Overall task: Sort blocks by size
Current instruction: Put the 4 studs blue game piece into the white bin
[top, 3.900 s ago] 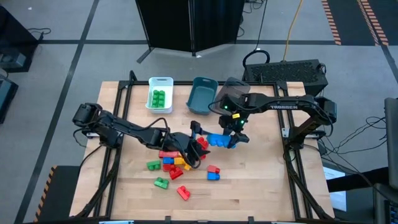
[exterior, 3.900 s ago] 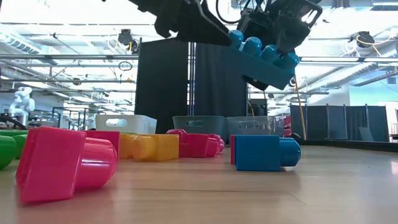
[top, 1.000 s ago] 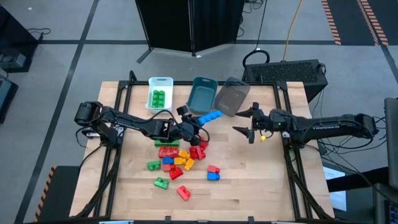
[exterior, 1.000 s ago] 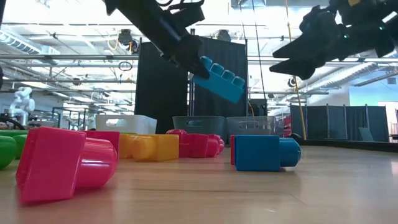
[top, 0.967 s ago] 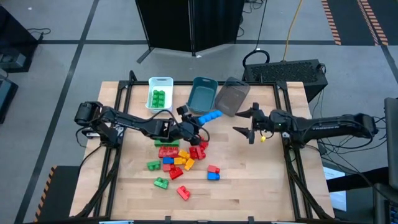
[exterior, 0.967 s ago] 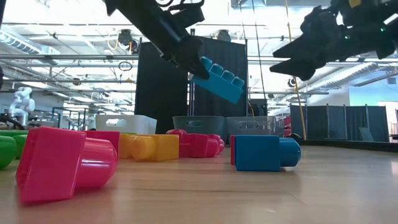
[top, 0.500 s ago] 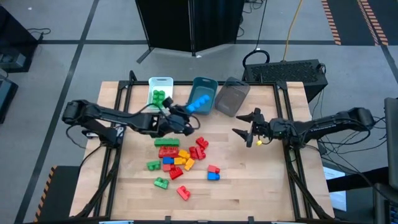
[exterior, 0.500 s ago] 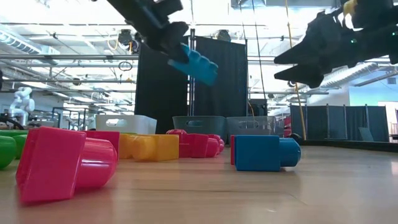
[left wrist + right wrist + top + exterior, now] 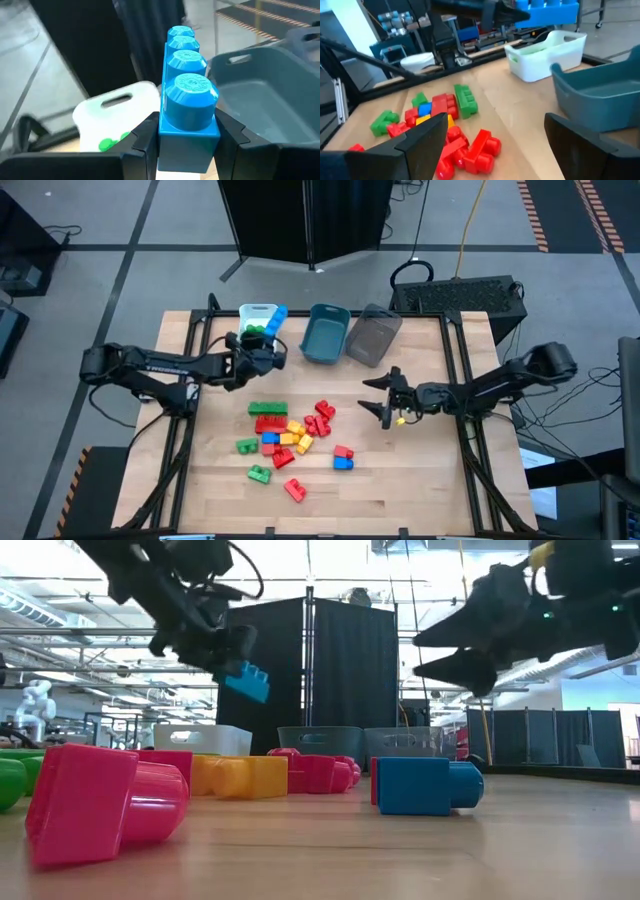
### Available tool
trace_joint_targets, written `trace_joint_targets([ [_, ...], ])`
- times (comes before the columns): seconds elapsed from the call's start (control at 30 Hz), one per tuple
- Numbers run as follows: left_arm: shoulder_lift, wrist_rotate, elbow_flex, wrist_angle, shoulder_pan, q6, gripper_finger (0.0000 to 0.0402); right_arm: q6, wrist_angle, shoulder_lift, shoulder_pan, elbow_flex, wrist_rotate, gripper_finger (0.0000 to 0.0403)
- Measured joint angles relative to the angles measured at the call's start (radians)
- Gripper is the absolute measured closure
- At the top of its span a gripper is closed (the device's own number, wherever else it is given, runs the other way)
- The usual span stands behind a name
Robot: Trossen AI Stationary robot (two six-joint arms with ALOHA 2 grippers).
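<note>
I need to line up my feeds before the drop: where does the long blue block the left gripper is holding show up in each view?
High view: long blue block at the white bin, in the left gripper.
Low view: upper left, held in the air.
Left wrist view: centre, between the fingers.
Right wrist view: top edge, above the white bin.
Shared landmark: the white bin.

Blocks glossy smooth plastic (studded tops); table pale wood, matt grain; white bin plastic.
</note>
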State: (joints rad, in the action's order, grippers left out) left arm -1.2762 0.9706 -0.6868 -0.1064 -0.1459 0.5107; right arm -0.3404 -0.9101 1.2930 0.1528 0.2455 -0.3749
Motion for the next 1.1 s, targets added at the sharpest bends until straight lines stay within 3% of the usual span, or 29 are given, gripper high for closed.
trace_joint_targets([
  [0.23,-0.026,-0.04,0.038,0.018,-0.091,0.205,0.0283,0.0,0.004,0.156,0.0,0.101,0.015,0.0085],
  [0.4,-0.027,-0.092,0.043,-0.046,-0.129,0.315,0.0283,0.004,0.02,0.196,0.0,0.131,0.021,0.0085],
  [0.83,-0.093,-0.242,0.042,-0.06,-0.209,0.377,0.0283,0.009,0.024,0.196,0.0,0.137,0.021,0.0085],
  [1.1,-0.137,-0.256,0.042,-0.056,-0.209,0.355,0.0283,0.009,0.035,0.195,0.0,0.137,0.041,0.0085],
])
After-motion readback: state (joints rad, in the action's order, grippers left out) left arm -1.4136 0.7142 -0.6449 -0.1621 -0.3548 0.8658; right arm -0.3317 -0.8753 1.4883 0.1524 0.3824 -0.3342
